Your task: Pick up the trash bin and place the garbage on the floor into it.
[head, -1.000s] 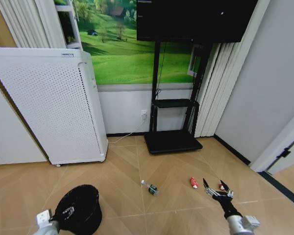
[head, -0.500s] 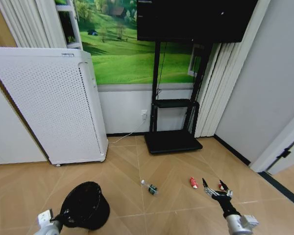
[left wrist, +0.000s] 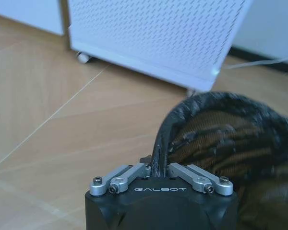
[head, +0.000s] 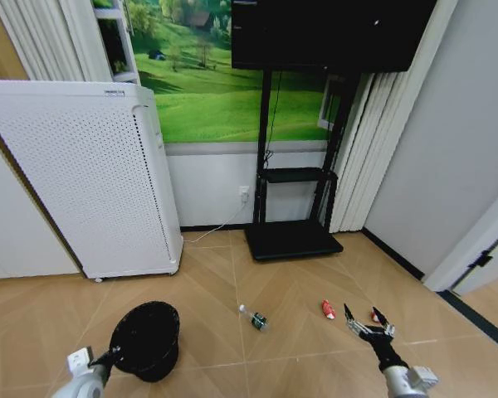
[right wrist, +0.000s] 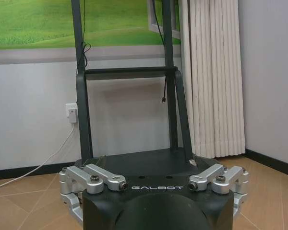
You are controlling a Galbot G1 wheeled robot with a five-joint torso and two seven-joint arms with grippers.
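The left gripper pinches the rim of the small black round mesh trash bin, carrying it tilted just above the floor so the garbage can go in. Right of the bin, the right gripper hangs spread open beside a red-and-white scrap; between them lie a red wrapper piece and a clear green-labelled plastic bottle.

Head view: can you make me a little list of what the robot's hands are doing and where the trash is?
left gripper: shut on the trash bin rim
right gripper: open, low, near the red-and-white piece
bottle: lying on the floor
red wrapper: on the floor, between bottle and right gripper
garbage in bin: cannot tell
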